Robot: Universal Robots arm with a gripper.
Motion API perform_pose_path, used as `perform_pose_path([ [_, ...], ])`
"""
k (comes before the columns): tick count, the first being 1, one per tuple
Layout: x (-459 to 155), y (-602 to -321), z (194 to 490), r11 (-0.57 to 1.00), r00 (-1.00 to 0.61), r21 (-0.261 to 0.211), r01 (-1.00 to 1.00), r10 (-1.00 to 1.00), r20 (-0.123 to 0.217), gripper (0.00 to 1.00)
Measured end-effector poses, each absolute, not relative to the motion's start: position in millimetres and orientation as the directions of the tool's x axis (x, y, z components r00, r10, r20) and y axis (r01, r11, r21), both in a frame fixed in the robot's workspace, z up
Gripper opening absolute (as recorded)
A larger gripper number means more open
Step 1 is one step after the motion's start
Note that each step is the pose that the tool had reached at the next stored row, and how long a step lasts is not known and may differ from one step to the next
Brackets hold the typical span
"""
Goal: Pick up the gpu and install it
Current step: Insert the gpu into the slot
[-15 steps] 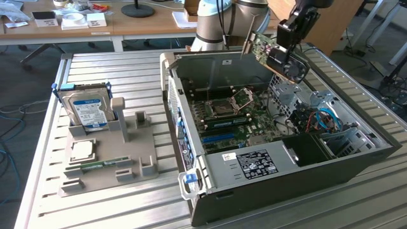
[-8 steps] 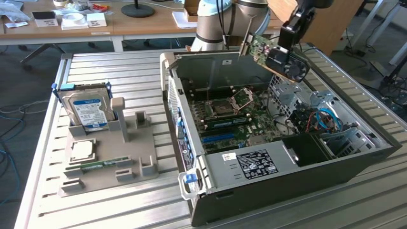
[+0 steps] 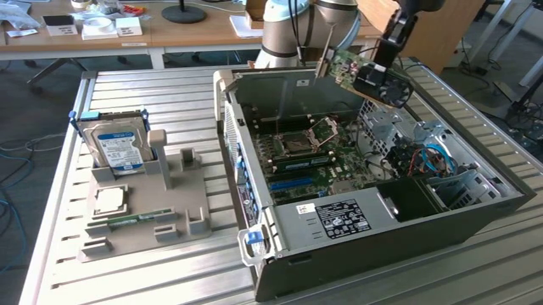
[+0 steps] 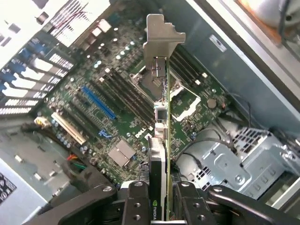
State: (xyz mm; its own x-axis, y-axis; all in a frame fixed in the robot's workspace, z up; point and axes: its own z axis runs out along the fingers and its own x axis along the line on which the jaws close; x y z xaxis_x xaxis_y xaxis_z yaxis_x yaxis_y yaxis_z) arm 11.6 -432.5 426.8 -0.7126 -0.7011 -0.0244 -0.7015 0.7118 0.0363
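Observation:
The gpu (image 3: 360, 73), a green card with a black fan cooler and a silver end bracket, hangs tilted in the air above the open computer case (image 3: 365, 190). My gripper (image 3: 386, 60) is shut on the gpu's fan end. In the wrist view the gpu (image 4: 161, 136) is seen edge-on between my black fingers (image 4: 136, 201), its silver bracket (image 4: 161, 40) pointing away over the motherboard (image 4: 122, 108). A blue expansion slot (image 4: 98, 103) lies on the board below, apart from the card.
A grey fixture tray (image 3: 144, 203) at the exterior view's left holds a blue-labelled hard drive (image 3: 119, 146), a CPU (image 3: 110, 200) and a RAM stick (image 3: 140, 219). The case's walls and drive cage (image 3: 424, 143) surround the motherboard. A wooden desk (image 3: 170, 32) stands behind.

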Motion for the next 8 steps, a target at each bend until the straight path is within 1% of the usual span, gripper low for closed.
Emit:
perform_pose_path([
  [8, 11.6, -432.6, 426.3, 0.602, -0.603, 0.036, -0.797, -0.797, -0.024, 0.26],
])
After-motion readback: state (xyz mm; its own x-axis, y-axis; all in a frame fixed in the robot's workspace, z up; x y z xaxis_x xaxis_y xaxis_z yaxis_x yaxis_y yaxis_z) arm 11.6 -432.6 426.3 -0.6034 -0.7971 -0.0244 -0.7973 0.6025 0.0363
